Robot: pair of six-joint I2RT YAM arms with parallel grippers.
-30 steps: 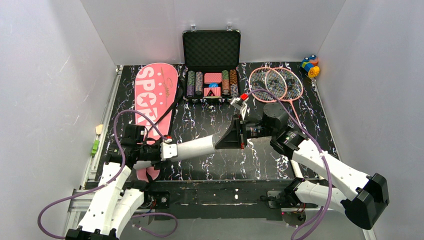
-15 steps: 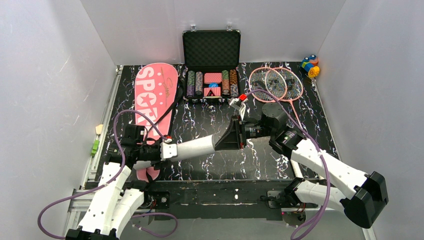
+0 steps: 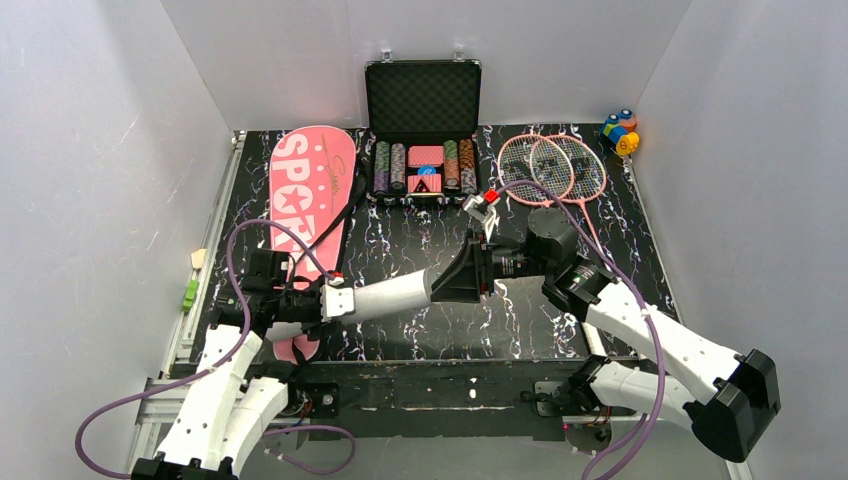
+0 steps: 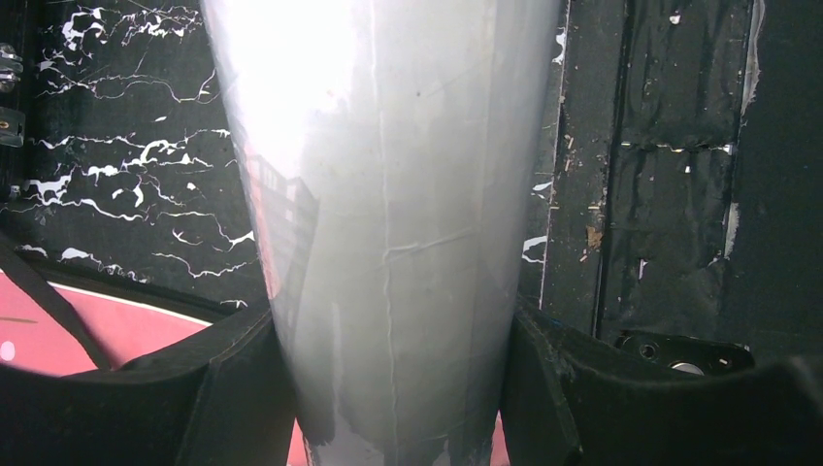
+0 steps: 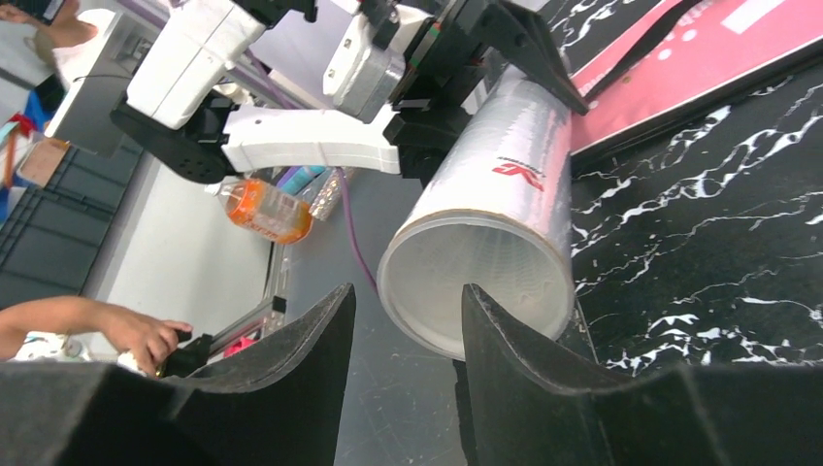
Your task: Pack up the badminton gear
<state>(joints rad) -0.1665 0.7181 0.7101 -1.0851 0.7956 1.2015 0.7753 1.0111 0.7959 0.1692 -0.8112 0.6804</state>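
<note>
Your black marbled table [image 3: 420, 330] carries the pink cover [image 3: 310, 195] lettered "SPORT" at the left, an open poker-chip case [image 3: 422, 100] at the back, and two pink rackets [image 3: 555, 168] at the right. You hold the long white tube [image 3: 385, 295] tilted, its open end raised: your left gripper [image 4: 388, 388] has its jaws clamped on one end, while your right gripper [image 5: 408, 311] sits at the tube's open mouth, jaws apart, one finger [image 5: 524, 359] across the rim.
</note>
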